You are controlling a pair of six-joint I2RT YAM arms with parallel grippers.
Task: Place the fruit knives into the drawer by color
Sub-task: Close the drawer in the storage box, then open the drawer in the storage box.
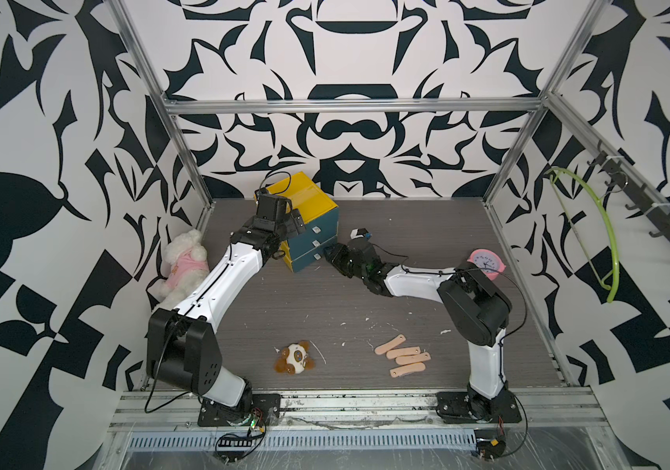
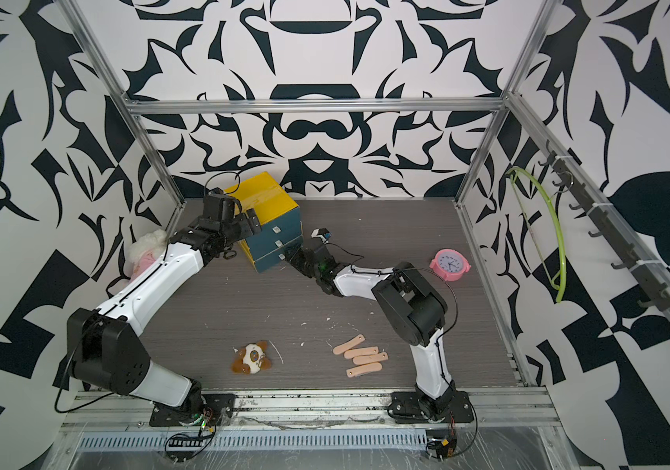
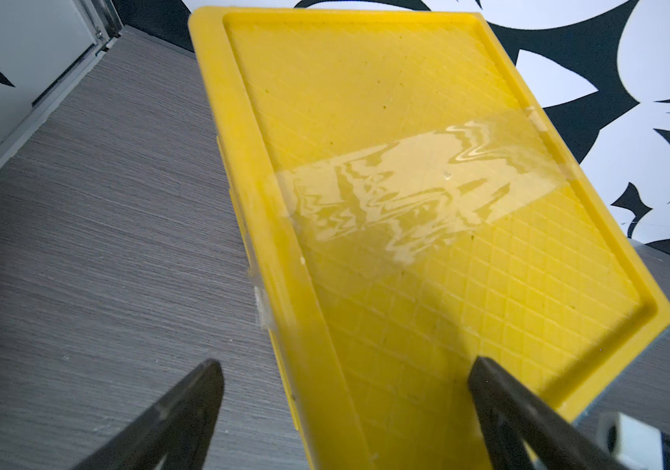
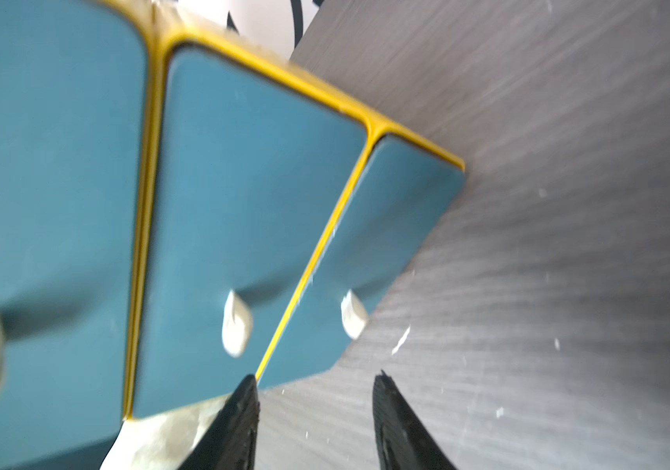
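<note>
Several peach fruit knives lie side by side on the table in front of the right arm's base. The drawer unit has a yellow top and three teal drawer fronts with white handles, all pushed in. My left gripper is open, straddling the near left edge of the yellow top. My right gripper is open and empty, low at the bottom drawer's corner, one fingertip close to the front.
A brown-and-white plush toy lies near the front middle. A white plush dog in pink sits at the left wall behind the left arm. A pink alarm clock stands at the right. A green hanger hangs on the right rail.
</note>
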